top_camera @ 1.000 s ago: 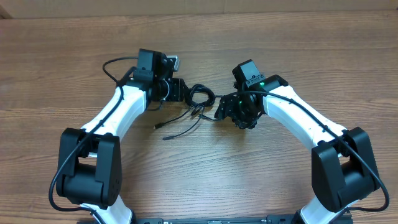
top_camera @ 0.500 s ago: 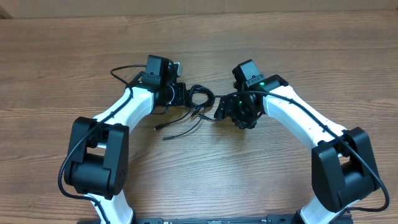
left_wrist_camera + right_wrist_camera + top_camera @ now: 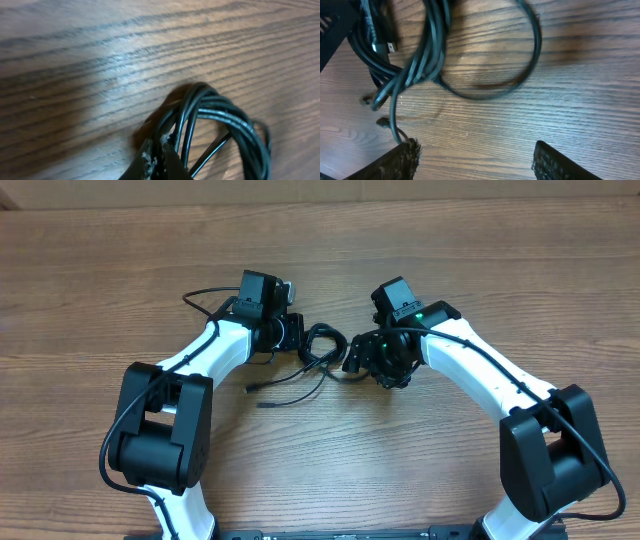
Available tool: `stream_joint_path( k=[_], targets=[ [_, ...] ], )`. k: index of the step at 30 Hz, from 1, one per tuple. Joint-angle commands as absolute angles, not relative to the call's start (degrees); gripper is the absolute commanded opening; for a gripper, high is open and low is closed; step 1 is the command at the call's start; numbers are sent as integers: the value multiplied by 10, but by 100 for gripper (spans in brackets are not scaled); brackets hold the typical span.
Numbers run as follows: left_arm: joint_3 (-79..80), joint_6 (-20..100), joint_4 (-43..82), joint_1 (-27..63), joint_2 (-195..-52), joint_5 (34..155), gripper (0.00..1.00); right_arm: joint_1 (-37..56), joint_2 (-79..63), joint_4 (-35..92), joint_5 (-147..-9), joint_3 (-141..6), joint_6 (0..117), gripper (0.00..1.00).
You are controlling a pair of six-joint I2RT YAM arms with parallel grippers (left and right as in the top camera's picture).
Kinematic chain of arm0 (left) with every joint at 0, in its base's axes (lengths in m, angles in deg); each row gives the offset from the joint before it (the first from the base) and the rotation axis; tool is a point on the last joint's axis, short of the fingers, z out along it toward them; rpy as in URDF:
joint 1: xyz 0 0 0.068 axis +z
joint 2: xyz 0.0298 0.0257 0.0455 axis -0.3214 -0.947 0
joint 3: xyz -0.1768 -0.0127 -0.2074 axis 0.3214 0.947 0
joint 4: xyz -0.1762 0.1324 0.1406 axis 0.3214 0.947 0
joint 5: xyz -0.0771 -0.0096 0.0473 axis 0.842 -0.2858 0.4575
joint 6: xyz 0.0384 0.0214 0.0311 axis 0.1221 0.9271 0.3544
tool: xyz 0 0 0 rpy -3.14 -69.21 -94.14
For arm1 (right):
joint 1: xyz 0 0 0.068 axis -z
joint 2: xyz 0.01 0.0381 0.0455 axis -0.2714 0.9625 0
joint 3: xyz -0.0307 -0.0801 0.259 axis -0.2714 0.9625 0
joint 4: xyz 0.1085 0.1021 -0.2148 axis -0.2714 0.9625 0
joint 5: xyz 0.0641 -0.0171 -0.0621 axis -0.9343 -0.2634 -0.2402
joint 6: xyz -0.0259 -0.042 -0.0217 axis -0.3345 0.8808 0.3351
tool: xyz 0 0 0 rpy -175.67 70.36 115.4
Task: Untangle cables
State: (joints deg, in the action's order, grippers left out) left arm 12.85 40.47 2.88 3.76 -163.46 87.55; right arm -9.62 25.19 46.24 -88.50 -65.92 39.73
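Note:
The cables are a bundle of thin black cords coiled on the wooden table between my two arms, with loose ends trailing toward the front left. My left gripper sits at the coil's left edge. In the left wrist view its fingertips are pressed together, with a strand of the coil running in between them. My right gripper hovers just right of the bundle and stands open. Bare wood lies between its fingers, and the cables with their small plug ends lie beyond them.
One wide cable loop arcs out across the wood in the right wrist view. Both arms' white links angle in from the table's near edge, with a thicker black robot wire looping behind the left wrist.
My left arm has shifted right to the coil and its jaws have closed there. The loose cable ends have slid slightly. The right arm has barely moved.

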Motion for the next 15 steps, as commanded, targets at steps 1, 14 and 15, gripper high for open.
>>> stream_joint_path(
  k=[1, 14, 15],
  targets=[
    [128, 432, 28, 51, -1645, 940, 4, -101, 233, 461, -895, -668, 367, 72],
    [128, 506, 37, 111, -1645, 1017, 52, -101, 233, 454, -919, -668, 330, 73],
    [128, 505, 37, 106, -1645, 1008, 56, -101, 233, 454, -917, -668, 330, 73]
  ],
)
